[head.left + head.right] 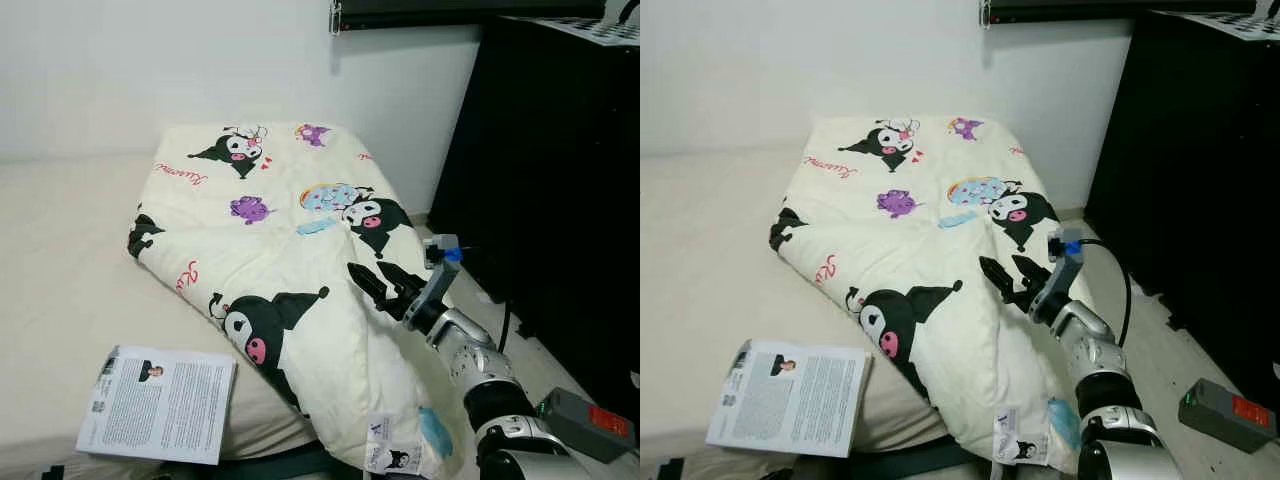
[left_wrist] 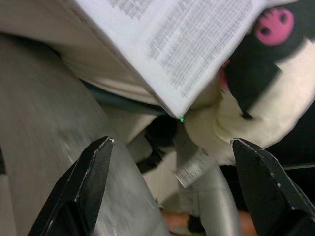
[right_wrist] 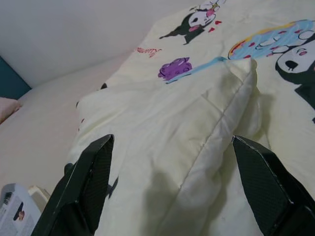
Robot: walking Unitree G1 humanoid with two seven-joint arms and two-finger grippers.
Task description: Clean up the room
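The right gripper (image 1: 383, 280) is held with fingers spread, grasping nothing, above the folded cartoon quilt (image 1: 285, 240) on the bed (image 1: 60, 260), near a magazine (image 1: 160, 402).

I'm in a bedroom at home: a bed (image 1: 60, 260) with a cream sheet spreads from my 9 to my 12 o'clock, a cartoon-print quilt (image 1: 290, 250) folded on it. White wall (image 1: 200, 60) at 12, tall black cabinet (image 1: 560, 150) at 2, printed booklet (image 1: 160, 403) at 10.
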